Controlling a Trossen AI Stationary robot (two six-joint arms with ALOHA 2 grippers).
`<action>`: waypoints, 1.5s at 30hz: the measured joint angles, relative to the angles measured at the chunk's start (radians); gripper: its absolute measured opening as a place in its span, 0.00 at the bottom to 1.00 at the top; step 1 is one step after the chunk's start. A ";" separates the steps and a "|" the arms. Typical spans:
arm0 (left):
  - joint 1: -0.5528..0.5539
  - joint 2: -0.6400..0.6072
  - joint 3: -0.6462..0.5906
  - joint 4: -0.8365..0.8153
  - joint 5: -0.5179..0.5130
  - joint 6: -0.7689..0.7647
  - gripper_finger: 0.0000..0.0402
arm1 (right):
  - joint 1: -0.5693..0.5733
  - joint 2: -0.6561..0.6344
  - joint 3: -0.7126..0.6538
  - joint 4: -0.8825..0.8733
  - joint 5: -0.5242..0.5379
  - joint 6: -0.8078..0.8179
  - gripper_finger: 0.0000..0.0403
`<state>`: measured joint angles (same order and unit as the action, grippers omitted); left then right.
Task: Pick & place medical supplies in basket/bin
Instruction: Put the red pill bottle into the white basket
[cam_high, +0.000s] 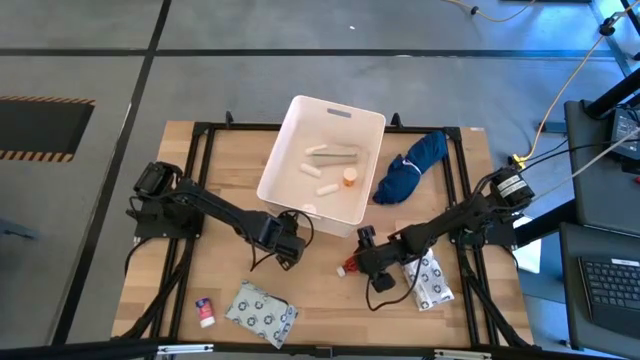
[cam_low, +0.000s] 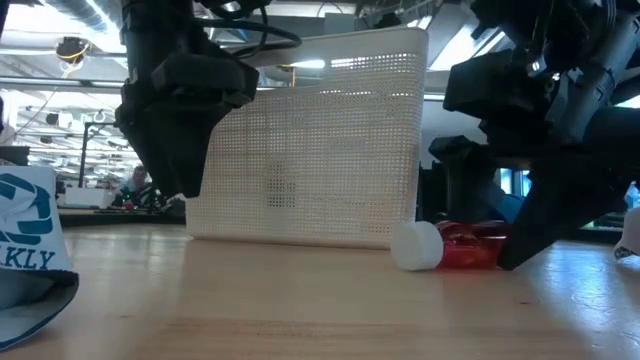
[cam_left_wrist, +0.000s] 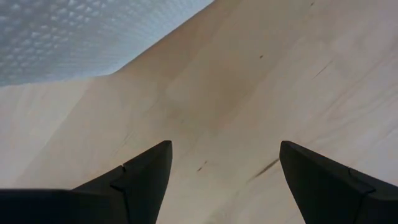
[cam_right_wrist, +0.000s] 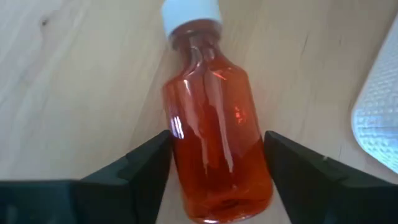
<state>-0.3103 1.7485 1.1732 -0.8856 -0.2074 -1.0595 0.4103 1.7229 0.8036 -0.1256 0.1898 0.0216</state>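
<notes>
A red vial (cam_right_wrist: 214, 124) with a white cap (cam_low: 415, 245) lies on its side on the wooden table, in front of the white bin (cam_high: 300, 130). My right gripper (cam_right_wrist: 217, 155) is down at it, one finger on each side of the body. My left gripper (cam_left_wrist: 224, 168) stands open over bare wood next to the bin's near wall (cam_left_wrist: 74, 37), holding nothing. In the bin lie an orange vial (cam_high: 349, 178) and some pale tubes (cam_high: 332, 154). One white dotted packet (cam_high: 262, 312) lies at the near edge. Another dotted packet (cam_high: 430, 280) lies beside my right arm. My right gripper has the red vial's body (cam_right_wrist: 180, 143) between its two fingers, toward the bottom end, away from the cap. The fingers slant down from the table's right side and run along the vial. The vial lies on its side on the table.
A dark blue cloth bundle (cam_high: 410, 170) lies right of the bin. A small red and white item (cam_high: 205, 312) sits near the front left. A black frame (cam_high: 200, 130) borders the table. There is bare wood between the two grippers.
</notes>
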 joint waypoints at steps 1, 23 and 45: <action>0.000 0.000 0.000 -0.001 0.001 0.000 0.72 | 0.000 0.000 0.000 -0.002 -0.003 0.000 0.59; -0.002 0.000 0.000 -0.010 0.294 0.093 0.72 | -0.001 -0.295 0.194 -0.499 -0.289 0.048 0.39; -0.053 -0.242 0.169 -0.056 0.159 0.061 0.72 | -0.393 -0.362 0.731 -0.323 0.038 -0.105 0.39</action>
<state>-0.3634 1.5066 1.3422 -0.9421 -0.0485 -0.9988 0.0169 1.3608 1.5345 -0.4484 0.2281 -0.0835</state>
